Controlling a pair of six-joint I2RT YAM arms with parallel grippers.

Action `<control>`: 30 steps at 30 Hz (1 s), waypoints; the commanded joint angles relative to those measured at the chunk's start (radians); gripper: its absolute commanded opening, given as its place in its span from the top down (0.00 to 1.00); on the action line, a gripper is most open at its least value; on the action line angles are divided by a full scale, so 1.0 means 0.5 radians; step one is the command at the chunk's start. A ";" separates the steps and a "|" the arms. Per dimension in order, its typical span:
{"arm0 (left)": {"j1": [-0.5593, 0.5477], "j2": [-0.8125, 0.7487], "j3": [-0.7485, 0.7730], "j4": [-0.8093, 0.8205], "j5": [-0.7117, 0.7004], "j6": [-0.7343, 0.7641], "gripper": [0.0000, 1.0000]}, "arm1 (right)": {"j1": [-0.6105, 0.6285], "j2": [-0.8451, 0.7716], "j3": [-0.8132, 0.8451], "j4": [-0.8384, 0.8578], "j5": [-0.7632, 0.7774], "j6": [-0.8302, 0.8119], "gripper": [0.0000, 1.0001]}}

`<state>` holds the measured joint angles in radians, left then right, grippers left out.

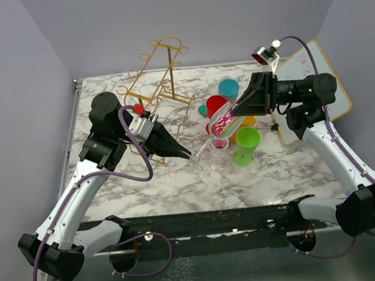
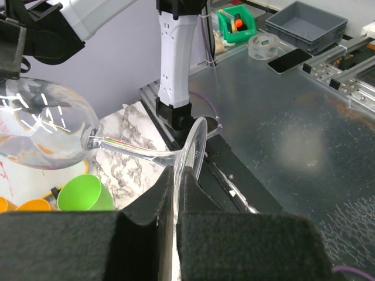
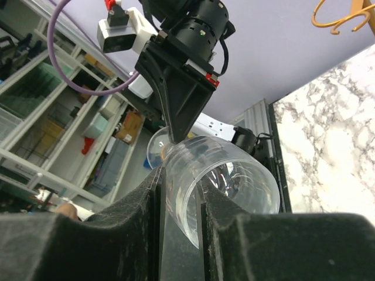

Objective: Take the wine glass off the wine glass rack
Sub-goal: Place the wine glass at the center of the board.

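The wine glass [image 1: 219,127] hangs sideways over the marble table [image 1: 146,191], clear of the gold wire rack [image 1: 166,66]. Our left gripper [image 2: 176,187] is clamped on its foot [image 2: 192,153]. Our right gripper [image 3: 180,175] straddles the bowl [image 3: 234,175] wall, and we cannot tell whether it pinches. We judge the glass light, rigid, slick and brittle, so the stem [image 2: 135,151] or foot suits a gentle hold better than the thin bowl.
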<state>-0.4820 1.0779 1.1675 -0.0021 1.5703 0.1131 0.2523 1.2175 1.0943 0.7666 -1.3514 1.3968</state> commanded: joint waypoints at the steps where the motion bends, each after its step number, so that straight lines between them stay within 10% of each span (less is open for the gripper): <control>1: 0.030 0.104 0.060 0.115 -0.108 0.083 1.00 | 0.054 -0.142 0.002 0.100 -0.203 0.026 0.78; 6: 0.062 0.123 0.043 0.135 -0.115 0.083 1.00 | 0.054 -0.192 0.017 0.010 -0.197 -0.058 0.98; 24: 0.094 0.105 0.028 -0.057 -0.245 0.077 0.83 | 0.054 -0.234 0.063 -0.733 -0.098 -0.675 0.99; 30: 0.111 0.043 0.017 -0.330 -0.314 0.252 0.51 | 0.054 -0.222 0.167 -1.326 -0.044 -1.139 1.00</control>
<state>-0.4286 1.1133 1.1683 -0.1036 1.5421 0.1471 0.2493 1.1145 1.1332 0.3607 -1.3472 1.0481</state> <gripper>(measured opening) 0.392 0.232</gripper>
